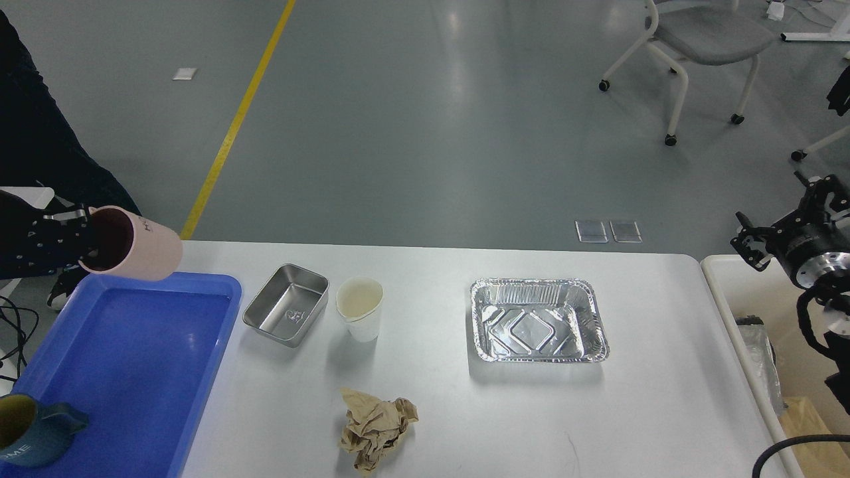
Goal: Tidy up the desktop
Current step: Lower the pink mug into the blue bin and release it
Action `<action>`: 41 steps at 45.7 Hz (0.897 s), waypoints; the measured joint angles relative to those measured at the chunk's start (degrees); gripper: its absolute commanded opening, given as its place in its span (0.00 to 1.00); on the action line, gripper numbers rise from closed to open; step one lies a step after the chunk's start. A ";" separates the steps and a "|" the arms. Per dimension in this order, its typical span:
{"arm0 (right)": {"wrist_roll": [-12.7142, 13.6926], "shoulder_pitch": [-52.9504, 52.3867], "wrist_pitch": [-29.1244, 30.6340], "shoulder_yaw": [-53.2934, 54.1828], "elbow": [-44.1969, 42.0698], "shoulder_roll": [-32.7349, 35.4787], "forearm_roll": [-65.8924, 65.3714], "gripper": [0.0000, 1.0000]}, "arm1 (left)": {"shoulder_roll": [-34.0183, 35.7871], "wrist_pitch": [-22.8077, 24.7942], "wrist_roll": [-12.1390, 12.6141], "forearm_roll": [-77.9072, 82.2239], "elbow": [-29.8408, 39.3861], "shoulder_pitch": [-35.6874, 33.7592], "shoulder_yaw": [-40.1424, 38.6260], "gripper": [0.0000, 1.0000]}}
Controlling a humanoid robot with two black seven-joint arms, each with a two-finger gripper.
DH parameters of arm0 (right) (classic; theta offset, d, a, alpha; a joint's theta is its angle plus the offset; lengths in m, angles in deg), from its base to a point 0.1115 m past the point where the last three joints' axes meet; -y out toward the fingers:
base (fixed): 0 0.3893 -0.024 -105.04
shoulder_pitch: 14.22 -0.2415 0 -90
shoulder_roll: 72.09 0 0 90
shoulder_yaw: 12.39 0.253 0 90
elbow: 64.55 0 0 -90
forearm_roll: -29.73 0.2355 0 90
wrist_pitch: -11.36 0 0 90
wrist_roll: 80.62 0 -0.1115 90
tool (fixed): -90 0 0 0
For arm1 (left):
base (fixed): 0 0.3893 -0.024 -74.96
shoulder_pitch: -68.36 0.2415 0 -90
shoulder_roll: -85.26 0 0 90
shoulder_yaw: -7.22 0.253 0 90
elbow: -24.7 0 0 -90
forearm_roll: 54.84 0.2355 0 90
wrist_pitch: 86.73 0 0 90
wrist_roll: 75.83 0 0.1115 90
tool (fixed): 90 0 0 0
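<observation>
The white desktop fills the lower view. My left gripper comes in from the left edge, shut on the rim of a pink mug. The mug lies tilted on its side in the air, over the far left corner of the blue tray. My right gripper hangs at the far right, off the desktop's edge, small and dark. On the desktop stand a steel box, a white paper cup, a foil tray and a crumpled brown paper.
A blue mug stands in the near left corner of the blue tray. A cream-white bin adjoins the desktop's right edge. A person in dark clothes stands at the far left. An office chair is on the floor behind.
</observation>
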 measured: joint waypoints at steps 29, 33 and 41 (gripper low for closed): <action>-0.01 -1.72 -0.78 -0.04 -0.32 0.02 -0.06 1.00 | -10.96 0.00 1.17 18.07 0.98 0.16 21.67 0.02; 0.00 -2.38 -0.89 -0.13 -0.51 0.17 -0.12 1.00 | -11.68 -0.01 1.24 18.33 1.51 0.18 23.25 0.02; 0.00 -3.29 -1.10 -0.26 -0.64 0.20 -0.15 1.00 | -12.04 -0.01 1.35 18.52 3.38 0.22 26.04 0.02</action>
